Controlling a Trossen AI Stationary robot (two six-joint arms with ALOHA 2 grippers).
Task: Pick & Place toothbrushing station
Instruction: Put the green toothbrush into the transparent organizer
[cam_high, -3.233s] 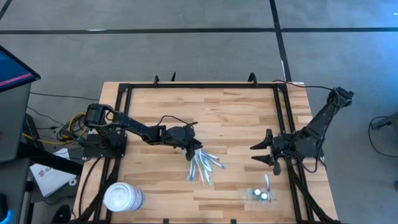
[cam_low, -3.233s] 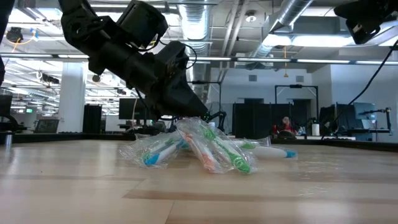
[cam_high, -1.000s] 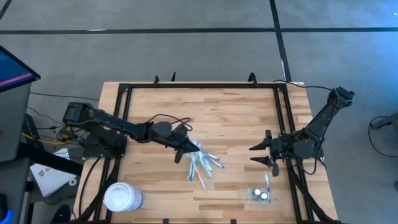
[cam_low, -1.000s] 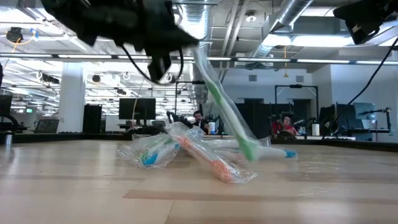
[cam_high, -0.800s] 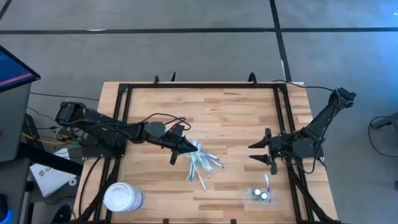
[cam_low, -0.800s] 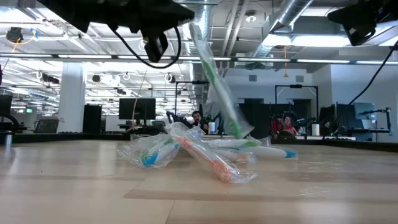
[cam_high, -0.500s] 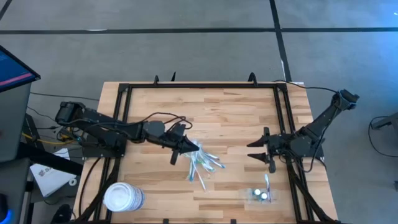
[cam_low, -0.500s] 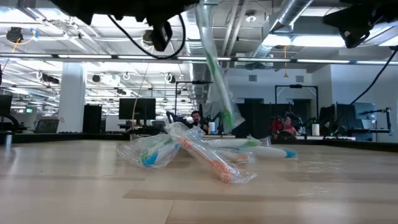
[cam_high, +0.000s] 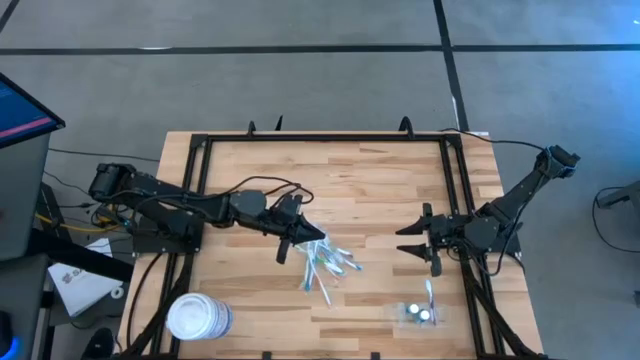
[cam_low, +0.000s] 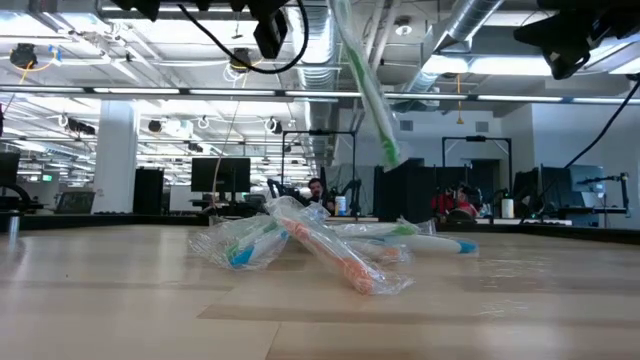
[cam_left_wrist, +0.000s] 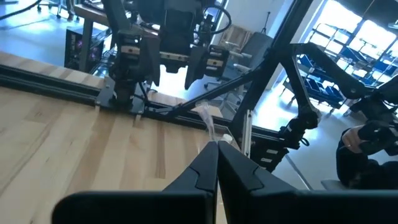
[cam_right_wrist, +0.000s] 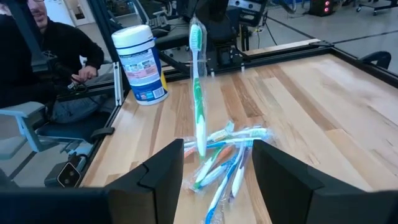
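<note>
My left gripper (cam_high: 300, 240) is shut on a green toothbrush in a clear wrapper (cam_right_wrist: 198, 93), held up above a pile of wrapped toothbrushes (cam_high: 328, 268) in the middle of the table. The pile also shows in the low view (cam_low: 300, 245). The toothbrush hangs high in the low view (cam_low: 368, 90), clear of the pile. The see-through toothbrushing station (cam_high: 417, 313) stands on the table near the front right. My right gripper (cam_high: 405, 243) is open and empty, right of the pile, pointing at it (cam_right_wrist: 214, 180). My left gripper pinches the wrapped toothbrush's upper end (cam_right_wrist: 194, 23), by the brush head, between its two shut fingers. A bit of wrapper (cam_left_wrist: 205, 118) sticks out past the fingertips. The fingers point almost level toward the table's right. The toothbrush hangs below them, slightly tilted, lifted clear.
A large white round tub (cam_high: 198, 318) stands at the front left corner; it shows with a blue label in the right wrist view (cam_right_wrist: 140, 62). A black frame (cam_high: 200, 150) runs around the table. Bare wood lies at the far side.
My left gripper has risen with the green toothbrush. The brush's lower end, which touched the pile a second ago, has swung up and now hangs well above it. The pile has stayed put. My right gripper has crept a little toward the table's left.
</note>
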